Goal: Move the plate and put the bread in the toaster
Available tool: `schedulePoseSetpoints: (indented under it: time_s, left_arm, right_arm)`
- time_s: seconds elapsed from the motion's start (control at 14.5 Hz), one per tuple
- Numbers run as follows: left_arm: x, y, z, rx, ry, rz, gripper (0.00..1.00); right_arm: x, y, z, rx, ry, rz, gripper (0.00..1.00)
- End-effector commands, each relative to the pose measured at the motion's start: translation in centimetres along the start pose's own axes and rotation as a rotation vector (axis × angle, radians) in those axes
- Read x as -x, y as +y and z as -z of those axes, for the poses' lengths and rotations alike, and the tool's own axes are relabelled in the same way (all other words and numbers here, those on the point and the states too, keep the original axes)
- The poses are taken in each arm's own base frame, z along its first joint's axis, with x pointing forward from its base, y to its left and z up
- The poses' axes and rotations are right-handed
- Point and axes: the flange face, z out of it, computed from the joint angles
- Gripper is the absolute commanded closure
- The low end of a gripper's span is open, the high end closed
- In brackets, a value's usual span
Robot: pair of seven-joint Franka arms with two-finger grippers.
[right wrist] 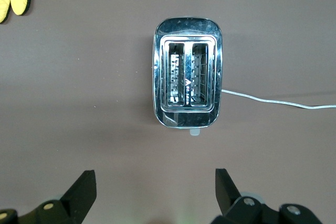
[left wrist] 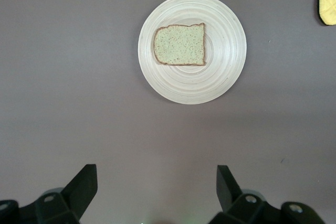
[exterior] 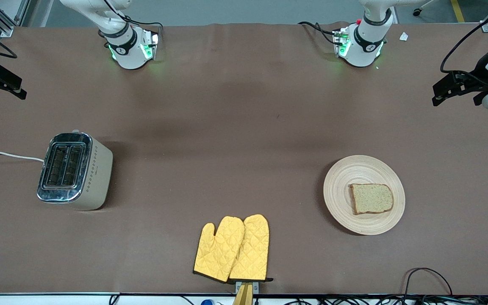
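The pale wooden plate (exterior: 341, 178) lies toward the left arm's end of the table, with the slice of bread (exterior: 371, 198) on it. The left wrist view looks down on the plate (left wrist: 220, 66) and the bread (left wrist: 180, 44). The cream toaster (exterior: 74, 169) with a chrome top stands toward the right arm's end, both slots empty, and shows in the right wrist view (right wrist: 186, 72). My left gripper (exterior: 439, 94) (left wrist: 157, 174) is open and empty, high over the table's left-arm end. My right gripper (exterior: 15, 87) (right wrist: 155, 177) is open and empty, high over the right-arm end.
A pair of yellow oven mitts (exterior: 233, 248) lies at the table's edge nearest the front camera, between the toaster and the plate. The toaster's white cord (exterior: 6, 155) runs off the right arm's end of the table. Cables lie along the near edge.
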Motion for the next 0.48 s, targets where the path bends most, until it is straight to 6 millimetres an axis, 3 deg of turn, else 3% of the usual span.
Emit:
schedulePoseSetpoints:
  time_s: [0.0,0.21,0.41]
  left_arm:
    - [0.2,-0.2,0.4,-0.002,0.008,-0.004,0.0]
    - [0.1,-0.7,0.5,-0.003,0.009,0.004,0.0]
    - [-1.5,-1.0,-0.5,0.015,-0.004,0.006,0.0]
  right_arm:
    - [0.2,0.3,-0.1,-0.002,-0.001,-0.014,0.0]
    - [0.1,0.2,-0.1,-0.003,0.001,-0.013,0.0]
    - [0.1,0.2,-0.1,-0.002,-0.001,-0.013,0.0]
